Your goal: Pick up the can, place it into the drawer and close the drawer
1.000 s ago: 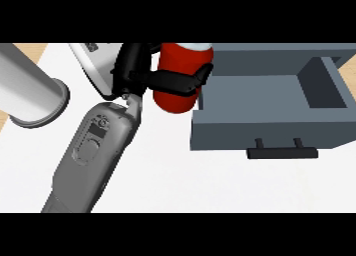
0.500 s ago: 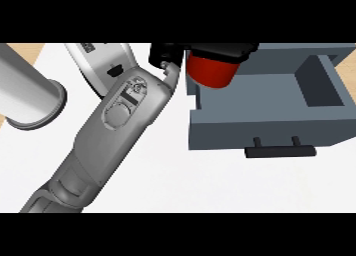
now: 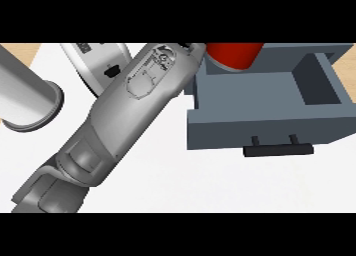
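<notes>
The can [image 3: 233, 55] hangs over the open drawer [image 3: 273, 125]; the hand's grip can't be seen.

A grey forearm [image 3: 129, 115] is stretching across the white bench [image 3: 210, 185] toward the red can [image 3: 233, 54] above the open drawer [image 3: 269, 120].

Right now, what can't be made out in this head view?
- Can: top cut off by the upper edge, left side behind the forearm.
- Hand at the forearm's end: not visible, so any hold on the can is unknown.
- Drawer: near part of its floor hidden by its front wall.
- White object: partly behind the forearm.
</notes>
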Controlling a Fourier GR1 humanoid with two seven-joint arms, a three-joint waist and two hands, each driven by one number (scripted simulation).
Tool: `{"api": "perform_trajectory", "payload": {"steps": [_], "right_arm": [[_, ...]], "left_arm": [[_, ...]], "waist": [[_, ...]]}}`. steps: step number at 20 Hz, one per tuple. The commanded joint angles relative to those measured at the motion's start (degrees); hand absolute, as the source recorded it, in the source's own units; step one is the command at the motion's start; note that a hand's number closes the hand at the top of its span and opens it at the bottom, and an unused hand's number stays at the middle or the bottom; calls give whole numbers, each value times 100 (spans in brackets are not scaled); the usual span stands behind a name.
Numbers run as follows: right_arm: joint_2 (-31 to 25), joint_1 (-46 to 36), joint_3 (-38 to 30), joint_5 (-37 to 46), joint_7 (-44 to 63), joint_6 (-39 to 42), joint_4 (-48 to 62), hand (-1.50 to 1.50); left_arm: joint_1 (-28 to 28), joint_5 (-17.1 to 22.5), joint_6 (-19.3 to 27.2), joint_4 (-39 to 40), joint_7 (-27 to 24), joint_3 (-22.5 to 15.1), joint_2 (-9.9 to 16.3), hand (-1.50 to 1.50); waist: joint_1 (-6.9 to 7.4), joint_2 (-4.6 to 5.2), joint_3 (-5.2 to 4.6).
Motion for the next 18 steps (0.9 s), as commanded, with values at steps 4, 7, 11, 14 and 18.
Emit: {"api": "perform_trajectory", "payload": {"steps": [4,7,11,14,18], "right_arm": [[89,116,72,48,106,-29,-250,-150],[35,-223,205,258,-7,-49,167,-150],[97,-241,275,376,-107,-79,227,-150],[81,-464,279,385,196,-262,45,-150],[-82,-688,191,272,237,-194,241,-150]], "left_arm": [[-596,599,154,917,-261,-391,0,150],[-525,846,202,1317,-808,-606,0,150],[-856,1195,234,1558,-625,-791,0,150],[-1059,1217,184,1953,-757,-790,0,150],[-756,1513,465,1706,-928,-1351,0,150]], "waist": [[-92,7,3],[-203,69,8],[-191,51,8],[-205,68,7],[-208,50,7]]}}
